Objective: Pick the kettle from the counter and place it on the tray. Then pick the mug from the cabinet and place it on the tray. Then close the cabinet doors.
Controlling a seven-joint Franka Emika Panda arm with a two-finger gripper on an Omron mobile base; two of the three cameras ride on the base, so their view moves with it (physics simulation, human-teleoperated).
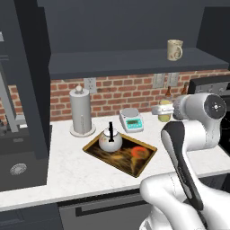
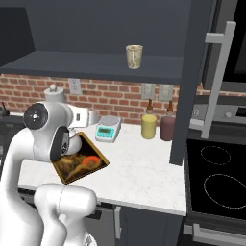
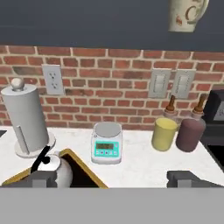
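Kettle (image 1: 110,139): upright on the tray's left end.
Tray (image 1: 134,164): flat on counter (image 1: 67,170).
Gripper (image 3: 112,178): jaws wide apart, nothing held, above counter.
Mug (image 1: 174,49): on cabinet (image 1: 134,63) shelf, door (image 2: 192,81) open.

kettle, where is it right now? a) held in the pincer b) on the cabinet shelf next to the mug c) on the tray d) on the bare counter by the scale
c: the kettle sits on the left end of the tray, while the mug stands alone on the cabinet shelf and the scale is behind the tray on the counter.
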